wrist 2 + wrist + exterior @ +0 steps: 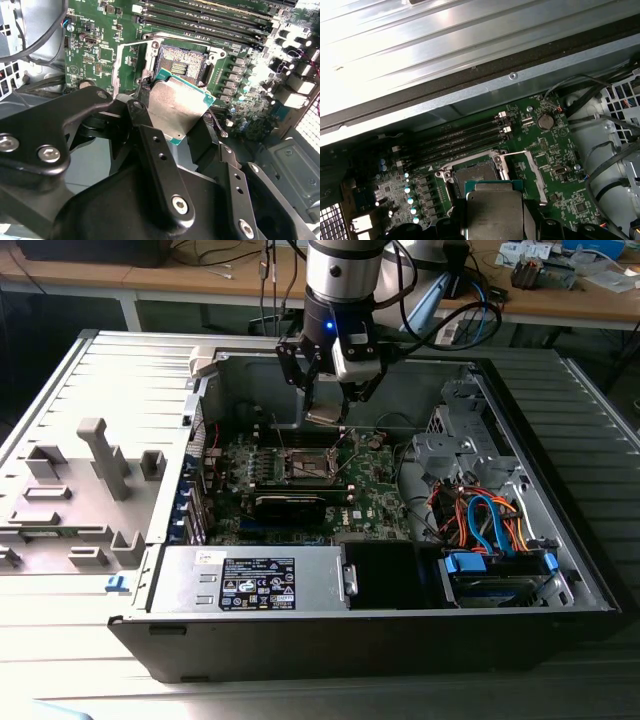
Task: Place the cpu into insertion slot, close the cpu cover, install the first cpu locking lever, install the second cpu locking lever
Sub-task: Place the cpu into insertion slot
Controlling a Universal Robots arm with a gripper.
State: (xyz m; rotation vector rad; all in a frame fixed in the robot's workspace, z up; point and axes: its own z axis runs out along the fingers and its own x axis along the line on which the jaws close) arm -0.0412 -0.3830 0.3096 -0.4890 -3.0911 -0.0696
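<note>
Second wrist view puts the end effector (175, 114) in the foreground. Its two black fingers (152, 150) are closed in on one cpu (181, 100), pinching it by opposite edges, and the chip sits tilted between them. The fingers cover the near corners of the cpu, and dark linkage hides everything below it.

Past the chip lies the single insertion slot (182, 62), a dark square with its contact field bare. Its near edge is hidden behind the cpu, which hangs above the green motherboard (95, 45), just short of the slot and not seated in it. One cpu cover (120, 67) is swung open beside the slot. I cannot make out the locking levers well enough to say how they lie.

In the first wrist view the picture's edge cuts the cpu (492, 210) off, and the chip overlaps one side of the insertion slot (472, 175). One round coin battery (545, 120) sits well apart from the slot. Long black memory slots (465, 137) run side by side next to it, and their number is hard to tell.

In the exterior view the end effector (325, 412) hangs inside the open computer case (150, 370), with the cpu (325, 418) a small silvery patch above the insertion slot (308, 466). One power supply (250, 580) fills the near corner. Orange and blue cables (485, 520) are bundled toward the exterior view's right.
</note>
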